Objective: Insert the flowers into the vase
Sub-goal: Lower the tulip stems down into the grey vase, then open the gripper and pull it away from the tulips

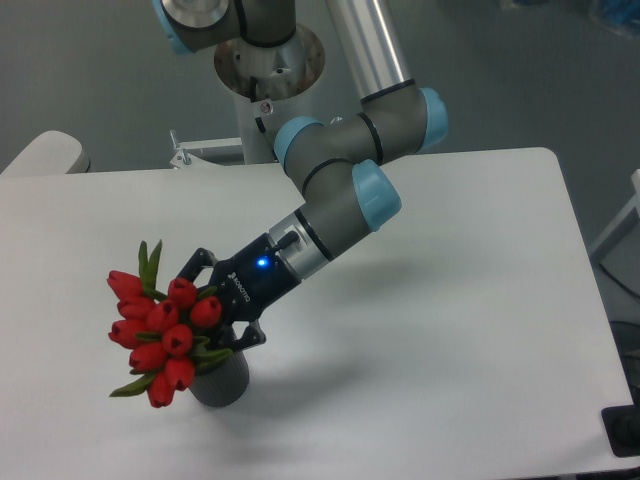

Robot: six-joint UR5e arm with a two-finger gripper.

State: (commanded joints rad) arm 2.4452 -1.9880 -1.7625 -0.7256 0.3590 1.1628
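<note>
You are near the end: the flowers (160, 335) lean left out of the vase (223, 380) on the desk (450, 300), stems apparently in its mouth. The tool (222, 312) sits just above the vase, fingers apparently clamping the stems; releasing and withdrawing remain.

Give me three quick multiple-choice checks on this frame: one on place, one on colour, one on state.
1. Where does the vase stand?
A. near the table's front left
B. at the back right corner
C. off the table

2. What colour are the flowers?
A. yellow
B. white
C. red

3. How do the flowers sit?
A. flat on the table
B. at the vase mouth with the gripper around them
C. hanging free, far from the vase

Answers: 1 A, the vase is at lower left. 2 C, the buds are red. 3 B, the bunch leans over the vase's rim.
</note>
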